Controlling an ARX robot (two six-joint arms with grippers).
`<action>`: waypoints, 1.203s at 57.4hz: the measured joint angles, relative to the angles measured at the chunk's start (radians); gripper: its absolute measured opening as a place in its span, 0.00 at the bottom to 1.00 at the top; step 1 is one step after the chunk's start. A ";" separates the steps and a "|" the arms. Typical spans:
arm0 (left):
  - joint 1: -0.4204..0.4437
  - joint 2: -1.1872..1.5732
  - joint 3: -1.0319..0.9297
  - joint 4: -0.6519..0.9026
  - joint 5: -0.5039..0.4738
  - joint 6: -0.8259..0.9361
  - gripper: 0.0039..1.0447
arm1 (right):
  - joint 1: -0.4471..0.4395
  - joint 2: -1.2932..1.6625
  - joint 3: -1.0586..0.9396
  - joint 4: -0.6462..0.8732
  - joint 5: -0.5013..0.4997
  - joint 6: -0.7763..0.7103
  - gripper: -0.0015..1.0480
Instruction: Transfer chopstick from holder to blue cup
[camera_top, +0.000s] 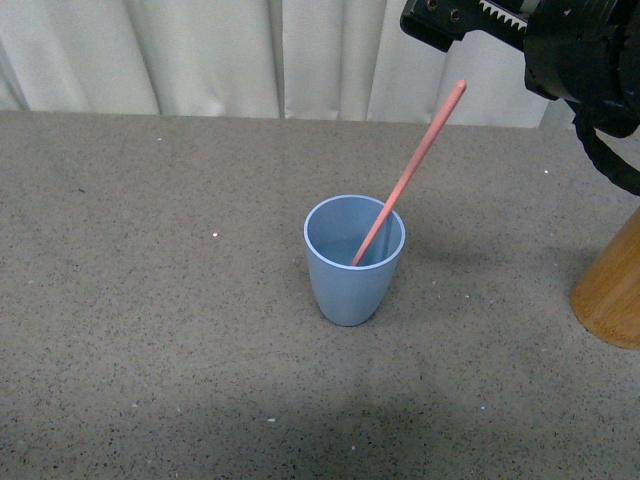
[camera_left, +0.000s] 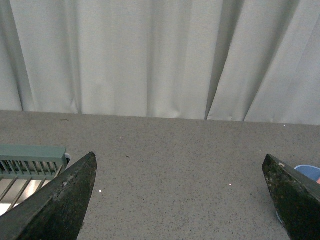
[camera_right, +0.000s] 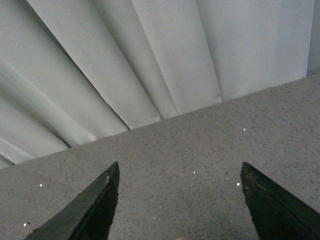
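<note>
The light blue cup (camera_top: 355, 262) stands upright in the middle of the speckled grey table. One salmon-pink chopstick (camera_top: 411, 170) leans in it, its top tilted to the upper right. The orange-brown wooden holder (camera_top: 613, 292) is cut off by the right edge, so its inside is hidden. My right arm (camera_top: 565, 35) hangs above and right of the chopstick's top, not touching it. In its wrist view the right gripper (camera_right: 180, 164) is open over bare table. The left gripper (camera_left: 179, 156) is open too, with nothing between its fingers; a sliver of the blue cup (camera_left: 310, 172) shows beside one finger.
White curtains (camera_top: 200, 55) close off the far edge of the table. A grey-green slatted part (camera_left: 31, 161) shows beside one left finger (camera_left: 60, 200). Bare tabletop (camera_top: 150, 300) lies left of and in front of the cup.
</note>
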 joint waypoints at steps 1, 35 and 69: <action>0.000 0.000 0.000 0.000 0.000 0.000 0.94 | -0.002 -0.006 -0.002 0.000 0.000 -0.002 0.92; 0.000 0.000 0.000 0.000 0.000 0.000 0.94 | -0.415 -1.100 -0.638 -0.325 -0.339 -0.432 0.58; 0.000 0.000 0.000 0.000 0.000 0.000 0.94 | -0.464 -1.664 -0.721 -0.659 -0.362 -0.509 0.01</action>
